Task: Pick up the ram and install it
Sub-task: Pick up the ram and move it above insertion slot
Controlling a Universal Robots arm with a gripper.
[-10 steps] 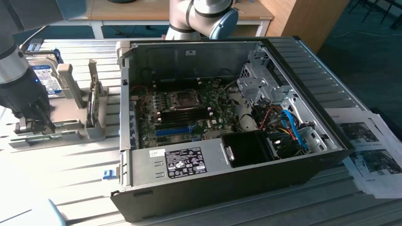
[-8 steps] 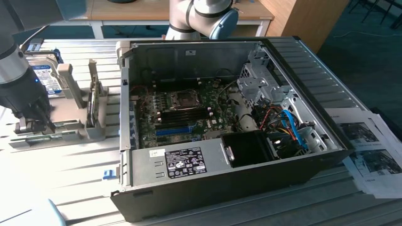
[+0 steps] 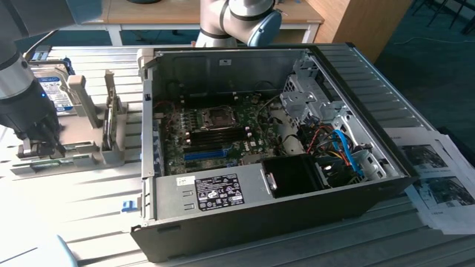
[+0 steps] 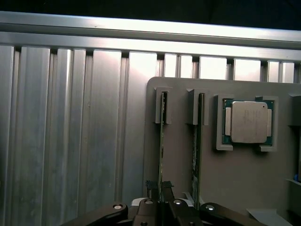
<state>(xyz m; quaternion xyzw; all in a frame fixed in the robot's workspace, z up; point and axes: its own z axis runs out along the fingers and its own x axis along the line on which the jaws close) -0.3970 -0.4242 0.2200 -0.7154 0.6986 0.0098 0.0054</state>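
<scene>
Claw (image 3: 41,146) low over the grey holder (image 3: 82,151) at the exterior view's left, well apart from the open computer case (image 3: 260,222) on the slatted tabletop (image 3: 74,211). From the wrist you can see the ram (image 4: 162,132) standing on edge in its slot. It's the stick farther from the square processor chip (image 4: 247,121), with a second stick (image 4: 197,141) just beside it. The claw (image 4: 161,186) is set narrow, one finger on each flat face near the end of that ram, and it looks pinched shut on it. The stick sits in its slot, not yet lifted.

This will be a light thing, I'd say, thin and stiff but easy to crack or bend if twisted. The faces carry chips, so a gentle squeeze across the board is right, clear of the contact edge. Held near one end, it could tip or swing, so it wants a straight pull out of the slot. A hard drive (image 3: 52,89) stands at the holder's far end.
</scene>
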